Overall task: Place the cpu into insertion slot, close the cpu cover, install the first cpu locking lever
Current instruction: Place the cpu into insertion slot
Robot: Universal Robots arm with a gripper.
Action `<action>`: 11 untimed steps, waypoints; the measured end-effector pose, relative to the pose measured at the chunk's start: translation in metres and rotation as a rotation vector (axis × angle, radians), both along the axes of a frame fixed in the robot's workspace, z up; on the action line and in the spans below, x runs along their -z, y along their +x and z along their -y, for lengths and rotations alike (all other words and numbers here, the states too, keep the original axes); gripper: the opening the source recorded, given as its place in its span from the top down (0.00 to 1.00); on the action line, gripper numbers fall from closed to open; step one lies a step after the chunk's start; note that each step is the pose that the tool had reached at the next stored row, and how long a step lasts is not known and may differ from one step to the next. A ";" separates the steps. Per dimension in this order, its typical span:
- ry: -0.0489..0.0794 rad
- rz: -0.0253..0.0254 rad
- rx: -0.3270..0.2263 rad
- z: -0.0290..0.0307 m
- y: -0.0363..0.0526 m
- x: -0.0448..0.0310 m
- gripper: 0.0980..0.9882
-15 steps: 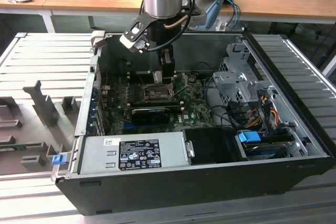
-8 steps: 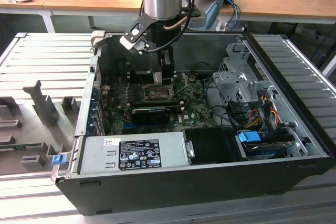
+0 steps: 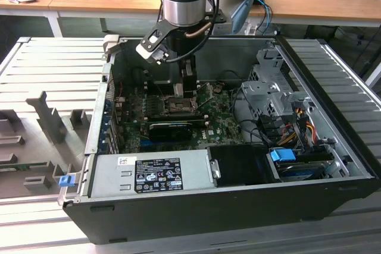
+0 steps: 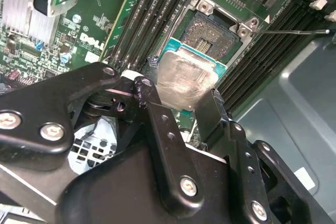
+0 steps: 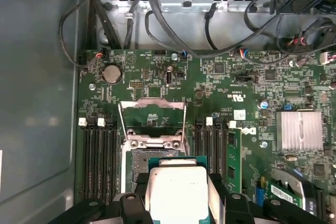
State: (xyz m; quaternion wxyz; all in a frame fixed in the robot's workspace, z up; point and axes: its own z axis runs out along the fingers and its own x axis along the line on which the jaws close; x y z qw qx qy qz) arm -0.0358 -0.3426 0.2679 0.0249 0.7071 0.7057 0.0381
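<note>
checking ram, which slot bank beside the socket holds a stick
The bank on the heatsink side: a green stick stands in it; the other bank is bare.

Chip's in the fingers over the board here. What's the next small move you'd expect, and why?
Probably a slow descent with a slight shift toward the insertion slot. The gripper holds the cpu by opposite edges, apparently above the slot, whose far part shows bare in both wrist views. The cpu cover stands open, so nothing seems to block it.
</note>
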 end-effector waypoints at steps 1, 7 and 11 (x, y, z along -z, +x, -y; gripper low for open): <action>0.000 0.0000 0.024 0.0000 -0.0001 0.0017 0.52; 0.000 0.0000 0.043 -0.0002 -0.0003 0.0046 0.52; 0.000 0.0000 0.044 -0.0006 -0.0005 0.0093 0.52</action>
